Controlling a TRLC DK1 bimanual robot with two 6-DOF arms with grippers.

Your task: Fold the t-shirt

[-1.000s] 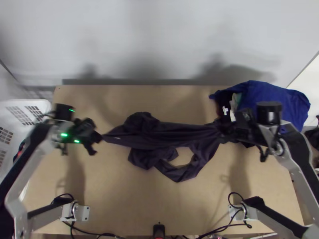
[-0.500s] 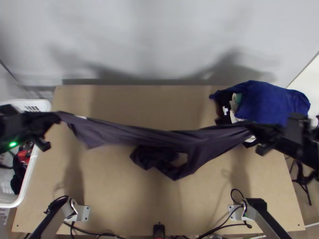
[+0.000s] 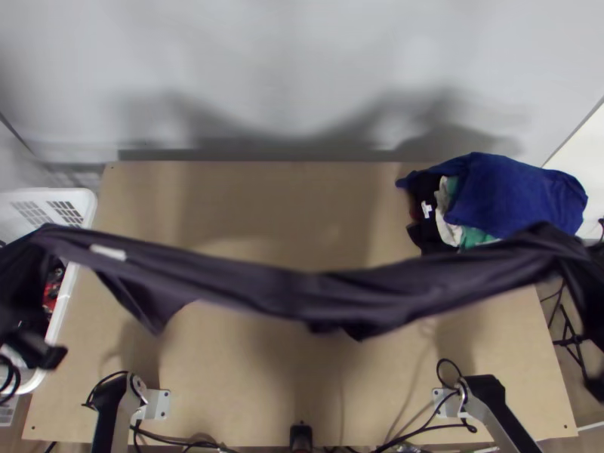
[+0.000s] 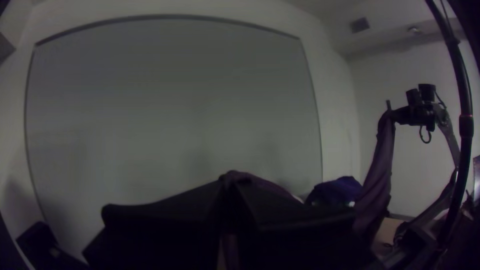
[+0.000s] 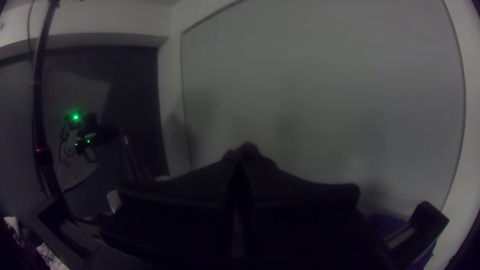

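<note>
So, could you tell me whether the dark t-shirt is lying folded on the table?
No, the t-shirt hangs as a long, sagging band above the table.

We see matt, creased cloth in the t-shirt [image 3: 294,293].
We find smooth wood in the table [image 3: 249,377], plastic in the basket [image 3: 89,205], metal in the base plate [image 3: 161,405].
</note>
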